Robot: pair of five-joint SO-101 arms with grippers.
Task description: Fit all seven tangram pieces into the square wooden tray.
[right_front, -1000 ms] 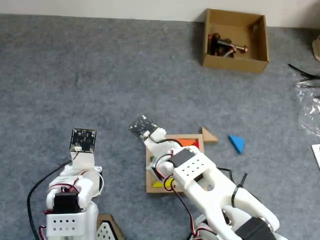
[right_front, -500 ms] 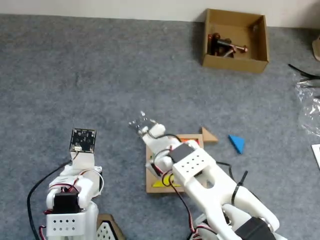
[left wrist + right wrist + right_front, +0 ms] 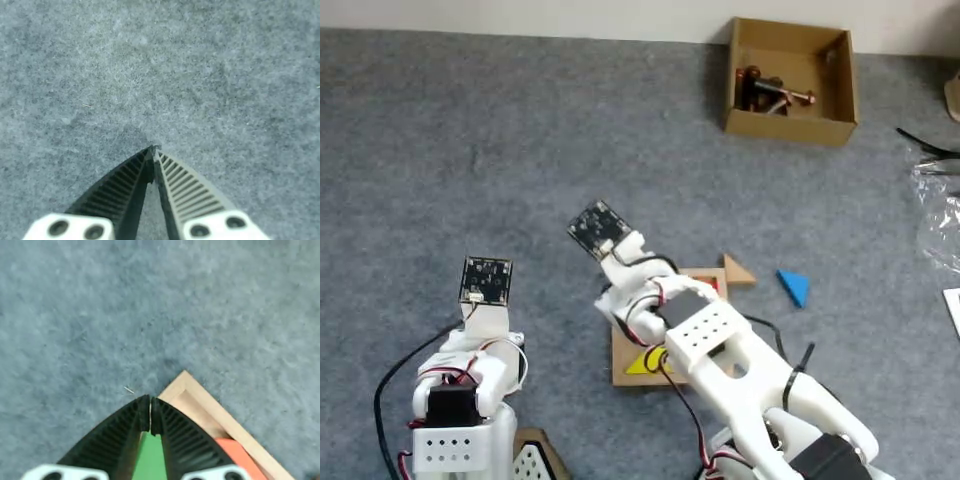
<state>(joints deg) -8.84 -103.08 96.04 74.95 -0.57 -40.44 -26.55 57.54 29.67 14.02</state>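
Desk [image 3: 470,150] is grey carpet with wide open room across the far and left sides. A cardboard box [image 3: 785,128] sits at the far right corner, well apart from the work, and a plastic bag [image 3: 940,215] lies at the right edge.

The square wooden tray [image 3: 210,404] lies near the middle front, mostly covered by the right arm. Its rim is pale wood, and one corner pokes out just past the right fingertips.

In the tray:
- a yellow piece [image 3: 642,363] at the near left
- a red piece [image 3: 706,288] at the far right
- an orange piece [image 3: 240,452] against the rim
- a green piece [image 3: 150,455] showing in the wedge between the right fingers

Outside the tray:
- a wooden triangle [image 3: 738,271] touching or just beside its far right corner
- a blue triangle [image 3: 793,287] a bit further right, on bare carpet

Right hand [image 3: 150,401] is clenched with the tips together, over the tray's corner. It's not pinching anything at the tips, and I can't tell if it touches the green piece.

Left hand [image 3: 152,150] is clenched and empty over bare carpet, well apart from the tray.
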